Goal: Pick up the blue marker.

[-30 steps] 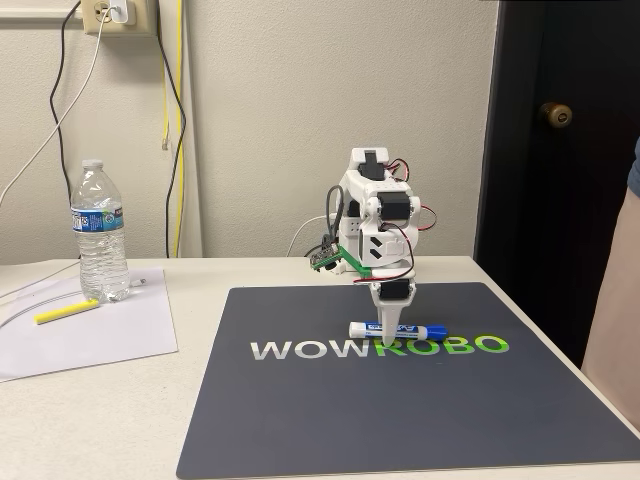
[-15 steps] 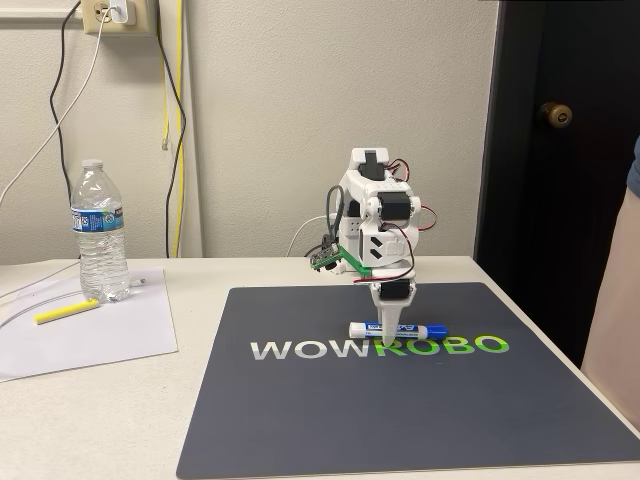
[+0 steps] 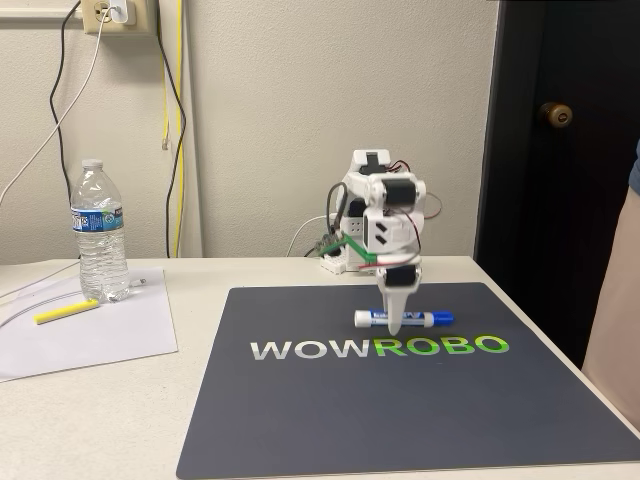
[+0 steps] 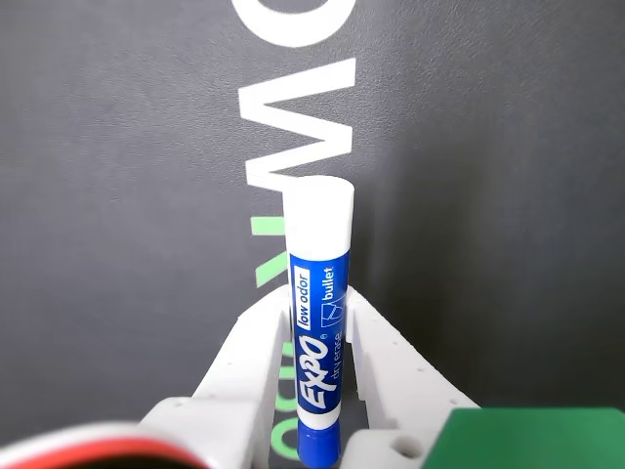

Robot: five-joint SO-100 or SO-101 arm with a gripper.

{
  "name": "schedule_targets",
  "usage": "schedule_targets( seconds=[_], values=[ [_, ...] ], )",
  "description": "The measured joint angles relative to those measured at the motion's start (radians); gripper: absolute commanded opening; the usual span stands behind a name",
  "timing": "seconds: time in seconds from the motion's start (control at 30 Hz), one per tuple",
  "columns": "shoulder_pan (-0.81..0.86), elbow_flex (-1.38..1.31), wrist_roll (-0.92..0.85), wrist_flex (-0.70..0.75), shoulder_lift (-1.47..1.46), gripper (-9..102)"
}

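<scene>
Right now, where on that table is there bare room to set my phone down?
The dark mat in front of its lettering is bare, as is the tabletop between the mat and the white paper. It is crowded mid-mat, where the fingers hold the blue marker, and by the water bottle and yellow pen.

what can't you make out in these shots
- Blue marker: its cap end is cut off by the bottom edge of the wrist view.
- Tool: in the fixed view it covers the marker's middle.
- Water bottle label: too small to read.
</scene>
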Motion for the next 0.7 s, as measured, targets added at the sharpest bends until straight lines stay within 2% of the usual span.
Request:
schedule_targets(
  seconds=[0.3, 0.57, 0.7],
  values=[
    [0.002, -0.051, 0.0, 0.071, 0.109, 4],
    [0.049, 0.311, -0.051, 0.075, 0.652, 4],
    [0.044, 0.408, -0.055, 0.071, 0.799, 4]
  ],
)
